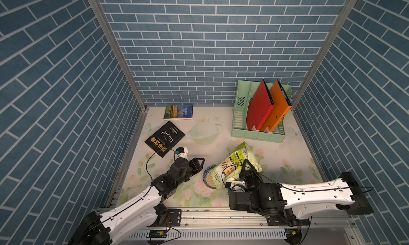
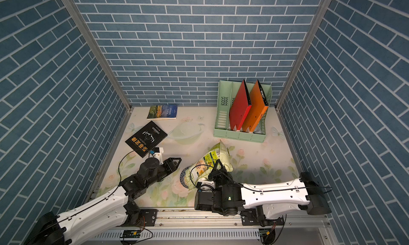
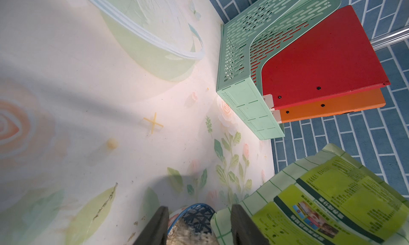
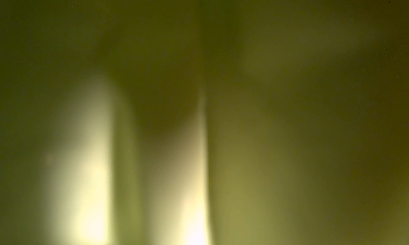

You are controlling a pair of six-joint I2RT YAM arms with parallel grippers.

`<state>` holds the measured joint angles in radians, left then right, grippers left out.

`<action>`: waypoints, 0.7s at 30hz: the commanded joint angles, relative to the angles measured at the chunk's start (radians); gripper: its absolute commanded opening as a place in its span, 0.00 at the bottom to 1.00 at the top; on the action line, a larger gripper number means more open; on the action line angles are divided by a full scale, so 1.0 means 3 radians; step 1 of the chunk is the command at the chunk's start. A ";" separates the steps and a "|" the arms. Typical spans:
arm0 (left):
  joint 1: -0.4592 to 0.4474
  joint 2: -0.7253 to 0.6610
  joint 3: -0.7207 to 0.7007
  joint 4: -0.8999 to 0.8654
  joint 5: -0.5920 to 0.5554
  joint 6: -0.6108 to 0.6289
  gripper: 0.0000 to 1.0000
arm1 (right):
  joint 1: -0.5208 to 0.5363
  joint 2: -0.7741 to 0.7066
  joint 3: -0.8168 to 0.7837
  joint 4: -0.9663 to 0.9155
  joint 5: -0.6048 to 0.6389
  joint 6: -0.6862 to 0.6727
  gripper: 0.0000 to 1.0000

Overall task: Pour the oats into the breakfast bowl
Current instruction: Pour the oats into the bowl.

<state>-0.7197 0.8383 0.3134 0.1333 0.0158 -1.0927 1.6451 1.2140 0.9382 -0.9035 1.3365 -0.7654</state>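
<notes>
R claw (image 1: 246,164) is clamped on pouch (image 1: 238,155), which is tilted mouth-down over bowl (image 1: 205,173). Some oats (image 1: 209,180) are already in.

L claw (image 1: 200,161) is approx. half open with nothing gripped; bowl sits just below its tips.

Risks:
- Pouch mouth looks wider than bowl, so oats may be spilled onto desk (image 1: 287,166).
- Soft pouch may sag, so contents may be dumped suddenly.
- Bowl is unheld and may be nudged.

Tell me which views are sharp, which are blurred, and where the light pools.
Both top views: sharp, walls splayed by the wide lens, soft shadow beside the pouch. Left wrist view: file rack crisp, bowl at the edge soft, bright patch on the mat between shadow bands. Right wrist view: all yellow-green blur, nothing legible.
</notes>
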 commanded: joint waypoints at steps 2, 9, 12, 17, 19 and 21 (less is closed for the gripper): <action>-0.0020 0.0019 -0.0037 0.0043 -0.0044 -0.0010 0.51 | 0.0077 0.0004 0.0041 0.0122 0.0525 0.0005 0.00; -0.0018 0.0006 -0.0051 0.0054 -0.0047 -0.0026 0.51 | 0.0102 -0.0068 -0.0015 0.0282 0.0523 -0.0087 0.00; -0.0018 0.0010 -0.0049 0.0071 -0.0040 -0.0027 0.51 | 0.0100 -0.0095 -0.0088 0.0264 0.0526 -0.0077 0.00; -0.0020 0.0011 -0.0049 0.0062 -0.0039 -0.0044 0.51 | 0.0100 -0.0083 -0.0097 0.0129 0.0533 0.0065 0.00; -0.0021 -0.0001 -0.0041 0.0036 -0.0041 -0.0038 0.51 | 0.0095 -0.0111 0.0005 0.0082 0.0591 0.0121 0.00; -0.0022 -0.0015 -0.0054 0.0023 -0.0052 -0.0040 0.51 | 0.0095 -0.0142 -0.0072 0.0300 0.0599 -0.0033 0.00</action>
<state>-0.7200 0.8417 0.3119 0.1402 0.0158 -1.1080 1.6691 1.2152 0.8955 -0.8566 1.3575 -0.7856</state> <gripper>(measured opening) 0.510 0.211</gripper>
